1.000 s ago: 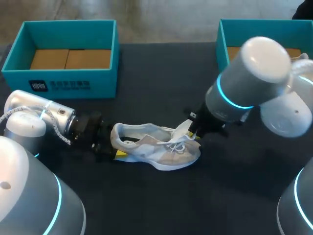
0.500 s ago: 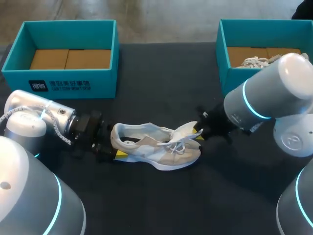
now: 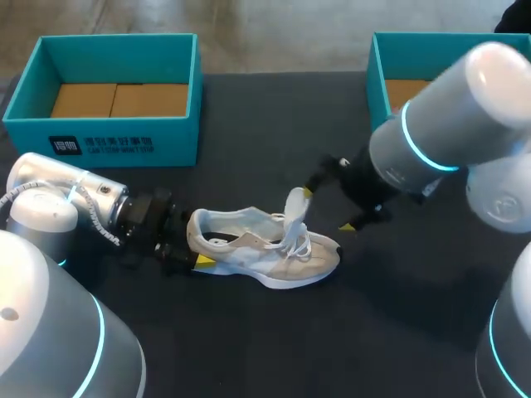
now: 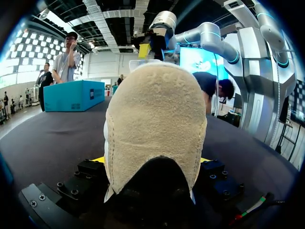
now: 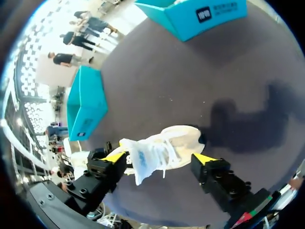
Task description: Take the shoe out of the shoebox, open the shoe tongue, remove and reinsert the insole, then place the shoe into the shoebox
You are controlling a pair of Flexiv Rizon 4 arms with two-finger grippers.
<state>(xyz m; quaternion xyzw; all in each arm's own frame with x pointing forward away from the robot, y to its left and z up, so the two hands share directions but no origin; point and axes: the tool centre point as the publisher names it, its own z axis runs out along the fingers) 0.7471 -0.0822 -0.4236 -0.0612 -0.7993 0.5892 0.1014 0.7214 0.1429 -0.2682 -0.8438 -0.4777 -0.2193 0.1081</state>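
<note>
White shoe (image 3: 265, 249) in left tool (image 3: 189, 246)

- The head view looked down from above and behind, far enough off to take in the whole table (image 3: 274, 348).
- The left wrist view sat low, hard against the heel of the shoe (image 4: 155, 124), facing along it.
- The right wrist view looked down on the shoe from close above.
- All three shared the shoe.
</note>
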